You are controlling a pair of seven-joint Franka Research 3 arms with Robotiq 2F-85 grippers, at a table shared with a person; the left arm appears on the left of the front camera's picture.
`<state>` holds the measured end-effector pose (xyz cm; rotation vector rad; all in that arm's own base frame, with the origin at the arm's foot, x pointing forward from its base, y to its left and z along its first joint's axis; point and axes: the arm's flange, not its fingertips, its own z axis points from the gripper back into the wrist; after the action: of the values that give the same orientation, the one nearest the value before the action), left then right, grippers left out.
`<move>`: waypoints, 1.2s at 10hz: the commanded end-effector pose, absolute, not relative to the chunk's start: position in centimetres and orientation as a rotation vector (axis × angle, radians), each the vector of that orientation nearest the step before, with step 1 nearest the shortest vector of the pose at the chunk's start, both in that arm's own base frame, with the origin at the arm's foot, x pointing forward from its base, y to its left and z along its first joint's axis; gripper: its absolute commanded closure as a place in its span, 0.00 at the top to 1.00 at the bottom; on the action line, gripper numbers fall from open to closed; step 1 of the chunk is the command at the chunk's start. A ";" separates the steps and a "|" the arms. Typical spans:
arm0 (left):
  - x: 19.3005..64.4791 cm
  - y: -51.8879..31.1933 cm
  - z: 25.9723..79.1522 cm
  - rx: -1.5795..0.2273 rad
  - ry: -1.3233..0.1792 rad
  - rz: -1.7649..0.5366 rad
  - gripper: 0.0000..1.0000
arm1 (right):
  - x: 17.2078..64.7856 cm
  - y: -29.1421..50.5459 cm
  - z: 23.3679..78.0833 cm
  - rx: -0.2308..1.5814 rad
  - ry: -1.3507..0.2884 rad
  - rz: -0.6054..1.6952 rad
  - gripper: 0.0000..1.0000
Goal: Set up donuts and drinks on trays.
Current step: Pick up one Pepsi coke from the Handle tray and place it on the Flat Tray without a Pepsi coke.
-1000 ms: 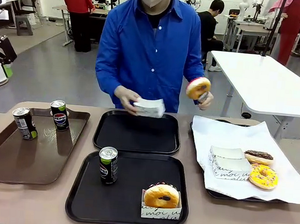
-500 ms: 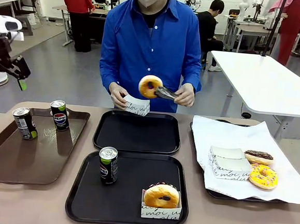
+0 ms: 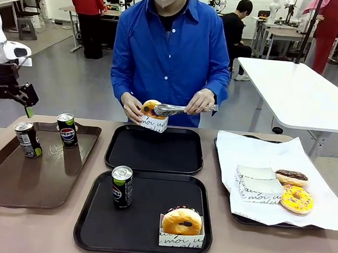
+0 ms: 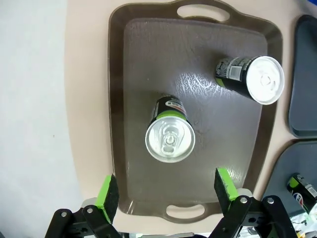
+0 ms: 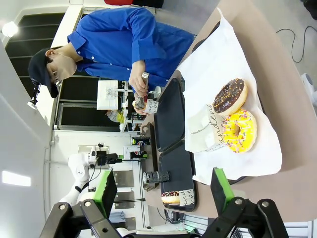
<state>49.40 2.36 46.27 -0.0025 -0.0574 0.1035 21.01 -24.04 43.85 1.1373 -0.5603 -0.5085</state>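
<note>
Left gripper (image 3: pixel 11 108) hangs above the brown tray (image 3: pixel 24 179), jaws spread wide, nothing held. On the wrist view one drink can (image 4: pixel 170 140) stands upright, nearly centred between the green pads (image 4: pixel 108 191); a second can (image 4: pixel 251 79) stands further along the tray. Right gripper (image 5: pixel 163 191) is off to the side, jaws apart, empty.

Near black tray (image 3: pixel 151 201) carries a can (image 3: pixel 121 186) and a boxed donut (image 3: pixel 182 221). Far black tray (image 3: pixel 155 152) is bare. The person lowers an orange donut (image 3: pixel 150 107) with tongs (image 3: pixel 171 110) into a white box (image 3: pixel 154 124) above its far rim.

My read: I'm fetching a drink from the brown tray. Next I'd go straight down, close on the can body, keep it upright and stay clear of its neighbour.
</note>
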 end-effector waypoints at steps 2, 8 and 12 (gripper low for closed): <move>50.1 3.0 44.2 -0.034 -0.093 0.083 1.00 | 21.3 -24.1 43.8 1.158 -0.590 -0.491 1.00; 51.0 2.5 40.5 -0.011 -0.070 0.080 1.00 | 21.3 -24.1 43.8 1.158 -0.590 -0.491 1.00; 52.0 2.3 39.5 -0.011 -0.069 0.078 1.00 | 21.3 -24.1 43.8 1.158 -0.590 -0.491 1.00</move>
<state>51.56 2.25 39.72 -0.0043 -0.0545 0.0978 21.01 -24.04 43.85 1.1373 -0.5604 -0.5084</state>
